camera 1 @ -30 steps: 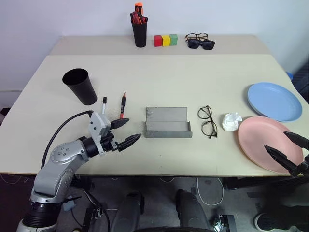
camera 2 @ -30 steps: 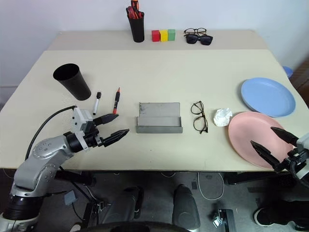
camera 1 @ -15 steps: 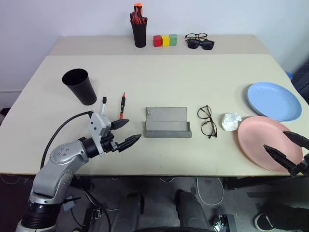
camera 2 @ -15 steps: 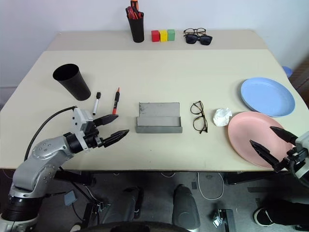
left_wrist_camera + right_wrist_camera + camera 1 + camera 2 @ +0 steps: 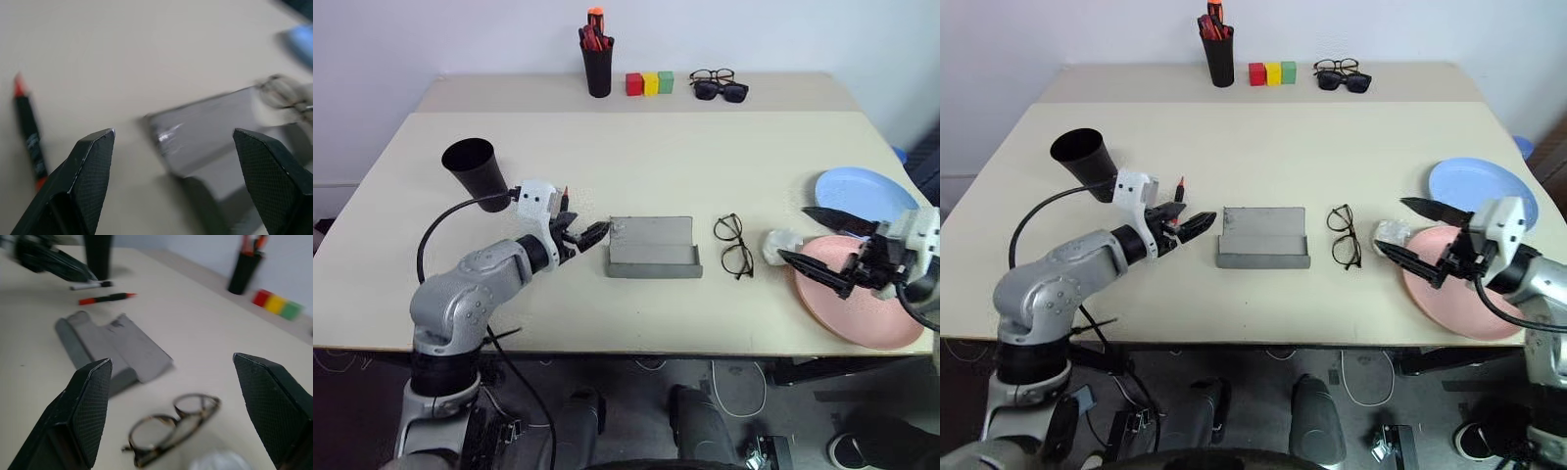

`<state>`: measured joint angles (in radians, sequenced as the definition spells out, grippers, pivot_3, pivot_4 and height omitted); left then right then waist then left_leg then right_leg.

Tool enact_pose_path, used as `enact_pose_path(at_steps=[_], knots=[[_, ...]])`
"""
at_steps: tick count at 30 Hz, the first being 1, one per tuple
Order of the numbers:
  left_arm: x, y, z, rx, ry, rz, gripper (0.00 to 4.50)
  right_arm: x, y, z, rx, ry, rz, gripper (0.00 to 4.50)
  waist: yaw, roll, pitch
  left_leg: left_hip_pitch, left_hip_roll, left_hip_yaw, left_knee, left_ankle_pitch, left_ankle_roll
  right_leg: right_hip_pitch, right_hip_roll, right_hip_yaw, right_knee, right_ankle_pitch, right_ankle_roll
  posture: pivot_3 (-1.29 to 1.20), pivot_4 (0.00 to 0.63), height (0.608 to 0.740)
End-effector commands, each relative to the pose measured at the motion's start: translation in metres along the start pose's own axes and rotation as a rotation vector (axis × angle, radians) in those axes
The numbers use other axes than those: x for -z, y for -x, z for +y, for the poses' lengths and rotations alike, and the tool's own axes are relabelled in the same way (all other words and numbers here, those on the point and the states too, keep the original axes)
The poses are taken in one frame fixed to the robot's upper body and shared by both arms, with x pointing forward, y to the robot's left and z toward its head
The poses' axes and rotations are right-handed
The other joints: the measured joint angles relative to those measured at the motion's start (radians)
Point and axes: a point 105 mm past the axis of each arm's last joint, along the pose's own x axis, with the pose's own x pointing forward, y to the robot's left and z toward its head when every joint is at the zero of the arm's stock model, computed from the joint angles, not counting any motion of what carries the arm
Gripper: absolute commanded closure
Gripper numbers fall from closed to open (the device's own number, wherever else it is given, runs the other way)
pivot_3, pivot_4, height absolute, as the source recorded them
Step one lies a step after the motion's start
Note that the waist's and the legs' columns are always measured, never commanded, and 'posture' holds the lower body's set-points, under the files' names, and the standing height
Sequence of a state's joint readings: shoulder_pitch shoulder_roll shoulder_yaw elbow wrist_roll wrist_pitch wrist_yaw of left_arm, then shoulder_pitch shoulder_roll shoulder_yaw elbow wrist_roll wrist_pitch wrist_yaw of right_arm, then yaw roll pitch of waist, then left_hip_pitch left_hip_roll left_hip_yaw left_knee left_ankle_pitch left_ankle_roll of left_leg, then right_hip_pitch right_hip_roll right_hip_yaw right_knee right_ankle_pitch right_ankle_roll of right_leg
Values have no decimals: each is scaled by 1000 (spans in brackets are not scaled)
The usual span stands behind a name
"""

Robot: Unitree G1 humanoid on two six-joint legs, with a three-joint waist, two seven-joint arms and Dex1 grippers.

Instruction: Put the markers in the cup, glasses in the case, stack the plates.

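- On the table [image 5: 656,157]: case [image 5: 652,247] sits open at centre front, lid up.
- Glasses [image 5: 734,246] lie just right of the case, apart from it, folded.
- Cup [image 5: 478,174] stands upright at the left, well apart from the case.
- Red marker [image 5: 28,137] lies between cup and case; left gripper [image 5: 579,233] hovers over that spot, jaws spread wide, nothing in them, tips pointing at the case's left end.
- White marker [image 5: 90,284] lies beside the red one, on the cup side.
- Pink plate [image 5: 871,313] at the front right edge; blue plate [image 5: 867,191] just behind it, not stacked.
- Right gripper [image 5: 813,236] hangs over the pink plate's left rim, jaws wide apart, empty, pointing toward the glasses.
- Crumpled white tissue [image 5: 775,240] between glasses and pink plate, partly behind the right gripper's fingers.
- Far edge: pen holder [image 5: 597,64], three coloured blocks [image 5: 649,82], two more pairs of spectacles [image 5: 720,84].
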<state>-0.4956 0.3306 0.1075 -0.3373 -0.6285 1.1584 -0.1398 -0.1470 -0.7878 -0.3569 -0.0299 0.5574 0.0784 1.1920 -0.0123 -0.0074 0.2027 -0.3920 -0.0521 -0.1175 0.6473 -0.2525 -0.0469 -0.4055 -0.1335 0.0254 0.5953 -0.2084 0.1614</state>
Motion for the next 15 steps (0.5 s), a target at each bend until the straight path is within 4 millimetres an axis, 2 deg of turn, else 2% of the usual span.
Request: enact_pose_path(at_steps=[1,7,10,15], knots=[[-6,-9,9,-125,76,59,550,-7,-20,0,-86,50,-60,493,0,-1,0,0,0,0,0,0,0,1,0,0,0,0,-1,0,150,740],[-16,-23,13,-272,116,108,550,-16,-51,-3,-144,48,-161,493,-1,-1,1,0,0,-1,-1,1,-2,0,0,0,0,2,-3,0,150,740],[-21,-23,18,-320,170,132,550,-17,-56,-3,-169,54,-169,493,0,-1,1,0,-1,-1,-1,1,-2,0,0,0,0,2,-3,0,150,740],[-33,-17,40,-416,218,143,550,-16,-60,-5,-173,59,-172,493,-1,-2,1,0,-1,-1,-1,1,-2,-1,0,0,0,2,-2,0,150,740]])
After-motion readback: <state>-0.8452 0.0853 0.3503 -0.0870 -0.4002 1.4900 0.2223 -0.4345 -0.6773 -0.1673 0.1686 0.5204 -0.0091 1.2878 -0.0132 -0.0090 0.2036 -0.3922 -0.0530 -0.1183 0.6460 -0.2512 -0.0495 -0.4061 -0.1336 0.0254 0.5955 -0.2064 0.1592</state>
